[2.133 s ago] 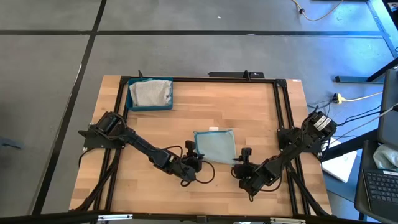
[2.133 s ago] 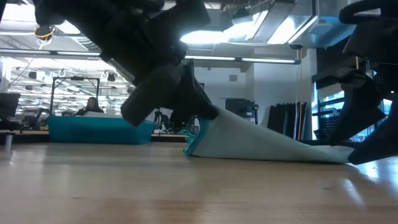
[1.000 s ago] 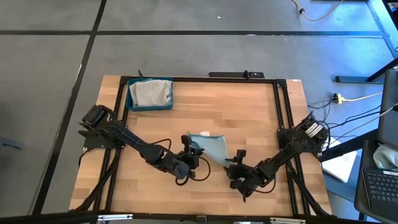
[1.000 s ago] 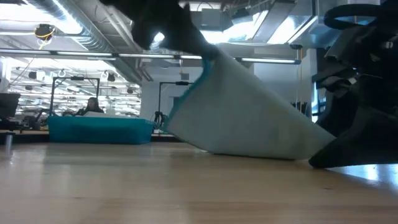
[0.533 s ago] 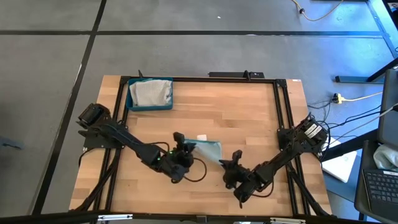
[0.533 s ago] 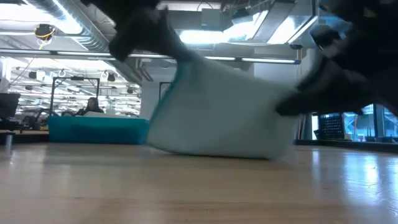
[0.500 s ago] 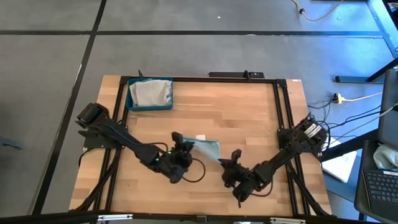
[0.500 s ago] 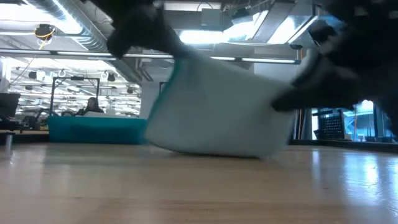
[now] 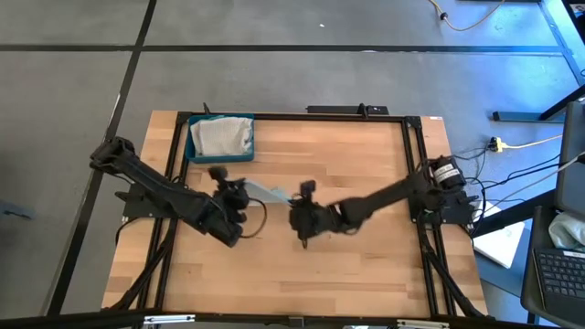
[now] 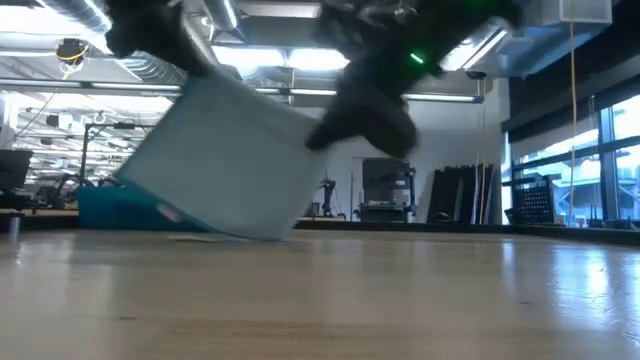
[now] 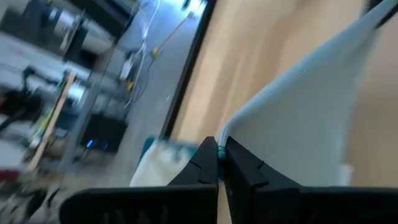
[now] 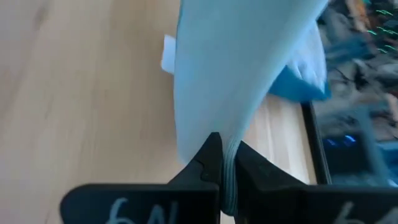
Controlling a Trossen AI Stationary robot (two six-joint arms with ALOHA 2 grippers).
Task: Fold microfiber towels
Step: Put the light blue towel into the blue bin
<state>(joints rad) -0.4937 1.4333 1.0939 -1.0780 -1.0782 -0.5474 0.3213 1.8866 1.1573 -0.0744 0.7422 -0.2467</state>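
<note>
Both the left gripper (image 11: 221,163) and right gripper (image 12: 225,167) pinch the limp pale blue microfiber towel (image 10: 225,165) by its top corners; it sags, light and floppy

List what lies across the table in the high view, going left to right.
Tray with towels inside → left gripper → hanging towel held by both grippers → right gripper.
</note>
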